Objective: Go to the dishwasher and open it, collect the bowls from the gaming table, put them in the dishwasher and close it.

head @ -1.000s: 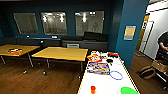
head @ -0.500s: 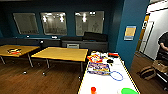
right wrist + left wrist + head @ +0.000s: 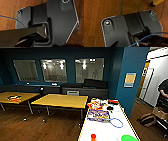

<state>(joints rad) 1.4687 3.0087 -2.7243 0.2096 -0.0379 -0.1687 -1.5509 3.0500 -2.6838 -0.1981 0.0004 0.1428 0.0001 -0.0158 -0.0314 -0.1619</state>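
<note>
Green bowl (image 3: pixel 129 138) at near end of long white desk (image 3: pixel 105 130), beside small orange cup (image 3: pixel 93 136). Prob. light, stiff plastic, slick; best pinched at rim. Gripper state: can't tell, either arm.

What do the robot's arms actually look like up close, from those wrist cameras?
Both wrists carry a wide dark plate with rounded corners and a pale edge, left and right. Round ringed fittings sit at the corners; one on the left plate glows reddish. A thin blue cable runs across the left one, and another beside the right. A dark jointed bar crosses the right plate. The fingers cannot be made out.
</note>
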